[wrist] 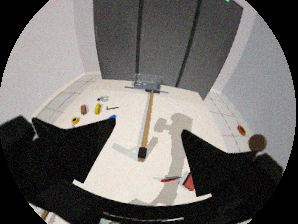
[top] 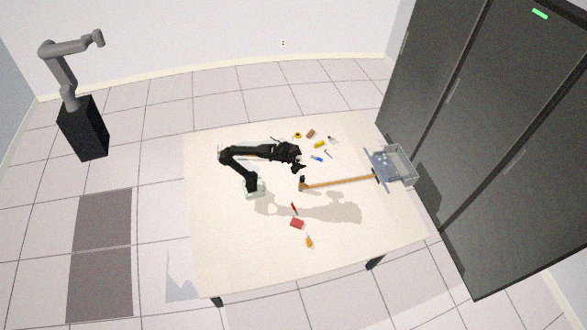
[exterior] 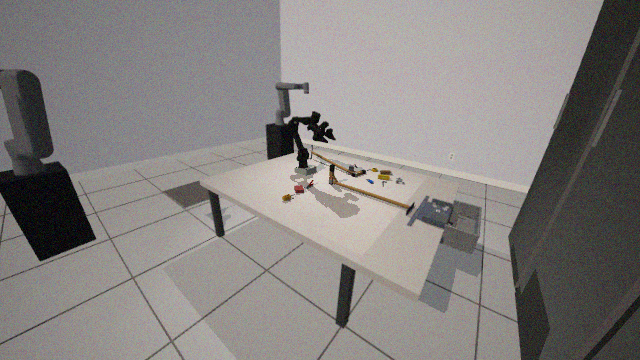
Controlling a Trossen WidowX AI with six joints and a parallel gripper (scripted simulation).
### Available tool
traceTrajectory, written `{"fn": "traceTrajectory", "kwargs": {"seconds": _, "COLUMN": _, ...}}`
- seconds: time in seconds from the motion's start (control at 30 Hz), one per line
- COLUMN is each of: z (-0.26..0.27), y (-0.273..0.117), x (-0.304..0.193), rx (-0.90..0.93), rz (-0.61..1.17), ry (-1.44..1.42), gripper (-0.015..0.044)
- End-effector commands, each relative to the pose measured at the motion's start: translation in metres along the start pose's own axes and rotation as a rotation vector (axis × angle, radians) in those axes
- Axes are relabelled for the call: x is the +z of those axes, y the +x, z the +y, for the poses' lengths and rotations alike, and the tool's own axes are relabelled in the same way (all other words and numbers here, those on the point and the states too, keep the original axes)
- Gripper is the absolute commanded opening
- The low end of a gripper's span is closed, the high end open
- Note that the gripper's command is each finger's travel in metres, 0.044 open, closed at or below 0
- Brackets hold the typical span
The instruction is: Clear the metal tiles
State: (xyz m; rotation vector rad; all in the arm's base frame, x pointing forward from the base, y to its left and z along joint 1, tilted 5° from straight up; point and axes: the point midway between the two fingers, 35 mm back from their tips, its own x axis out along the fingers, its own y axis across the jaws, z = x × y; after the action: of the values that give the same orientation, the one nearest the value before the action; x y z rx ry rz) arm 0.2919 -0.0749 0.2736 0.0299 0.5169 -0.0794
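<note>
The long scraper (top: 339,181) (exterior: 370,194) (wrist: 148,117) lies on the table, its wooden handle pointing at the steel plate (top: 393,173) (exterior: 431,217). Its black head is at the plate's near side; its black upright grip (top: 302,179) (exterior: 332,171) (wrist: 142,152) is at the other end. Several small pale tiles (top: 384,160) (exterior: 441,206) are on the plate. The catch box (top: 409,168) (exterior: 462,237) is at the plate's far end; its contents are unclear. My gripper (top: 301,164) (exterior: 331,131) (wrist: 149,127) is open and empty, raised above the table and clear of the scraper's grip.
Another wooden-handled tool (exterior: 336,163) lies behind, partly hidden by the arm in the top view. A yellow block (top: 319,144), a brown block (top: 311,134) and a blue item (top: 316,159) lie toward the back. A red block (top: 297,223) and an orange item (top: 308,241) lie in front.
</note>
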Motion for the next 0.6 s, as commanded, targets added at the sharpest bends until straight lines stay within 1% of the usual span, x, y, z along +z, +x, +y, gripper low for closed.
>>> {"fn": "traceTrajectory", "kwargs": {"seconds": 0.0, "z": 0.003, "y": -0.020, "x": 0.019, "rx": 0.010, "rz": -0.071, "ry": -0.004, "gripper": 0.0440}}
{"fn": "traceTrajectory", "kwargs": {"seconds": 0.33, "z": 0.014, "y": -0.079, "x": 0.062, "rx": 0.028, "rz": -0.262, "ry": -0.042, "gripper": 0.0440}}
{"fn": "traceTrajectory", "kwargs": {"seconds": 0.57, "z": 0.015, "y": -0.083, "x": 0.065, "rx": 0.028, "rz": -0.275, "ry": -0.044, "gripper": 0.0440}}
